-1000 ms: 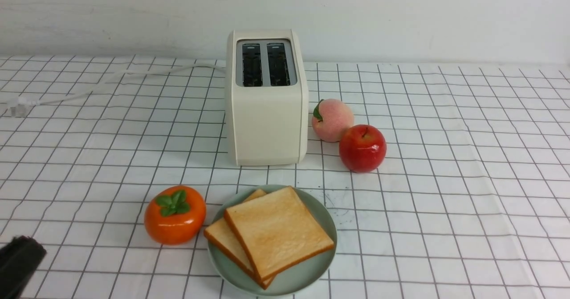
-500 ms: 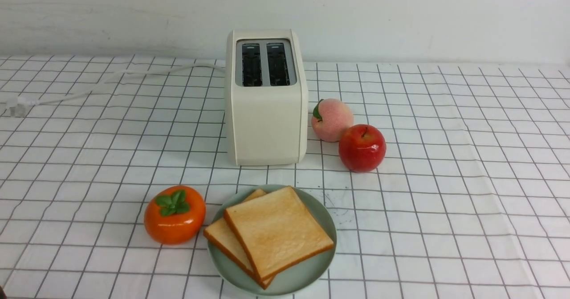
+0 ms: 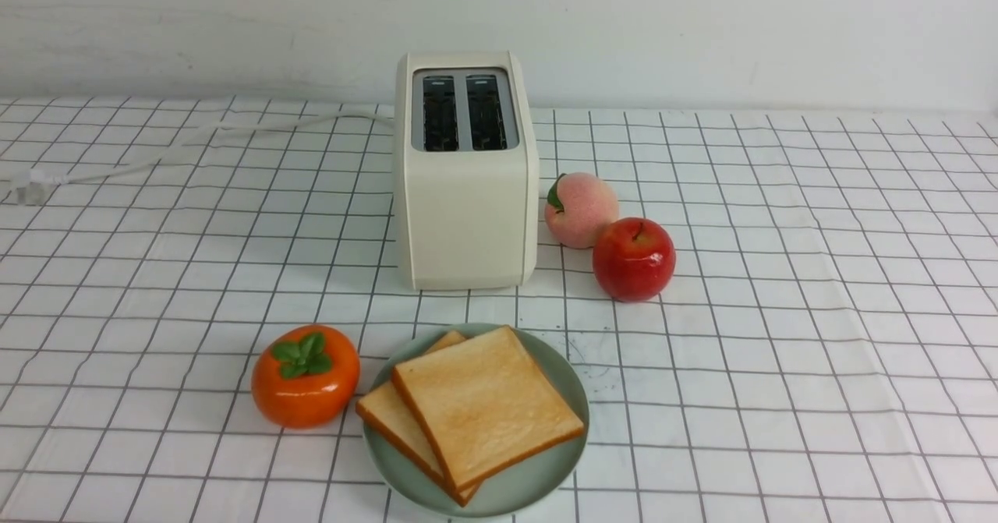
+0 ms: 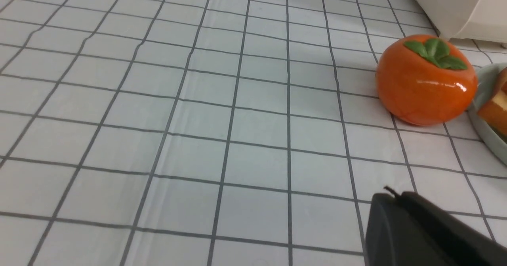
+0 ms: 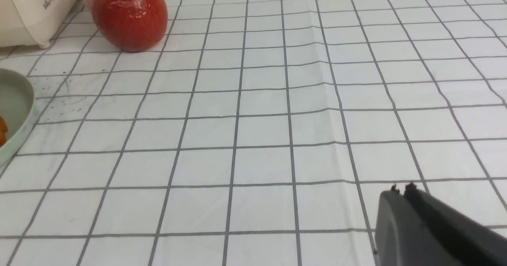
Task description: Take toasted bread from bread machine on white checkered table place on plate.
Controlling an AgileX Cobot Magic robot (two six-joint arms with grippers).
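Two slices of toasted bread (image 3: 483, 406) lie overlapped on the mint-green plate (image 3: 538, 480) at the near middle of the white checkered table (image 3: 780, 351). Behind them stands the cream bread machine (image 3: 466, 211), both its slots dark and bare. Neither arm shows in the front view. My left gripper (image 4: 390, 194) is shut with nothing in it, low over the cloth, left of the plate (image 4: 489, 135); a corner of toast (image 4: 495, 109) shows there. My right gripper (image 5: 401, 190) is shut and holds nothing, right of the plate (image 5: 18, 111).
An orange persimmon (image 3: 306, 375) sits just left of the plate. A peach (image 3: 581, 210) and a red apple (image 3: 634, 258) stand right of the bread machine. The white cord (image 3: 195, 145) runs off to the far left.
The left arm's dark tip, seen at the front view's lower left corner a second ago, has slid out of that view. Toast, plate and fruit have not moved.
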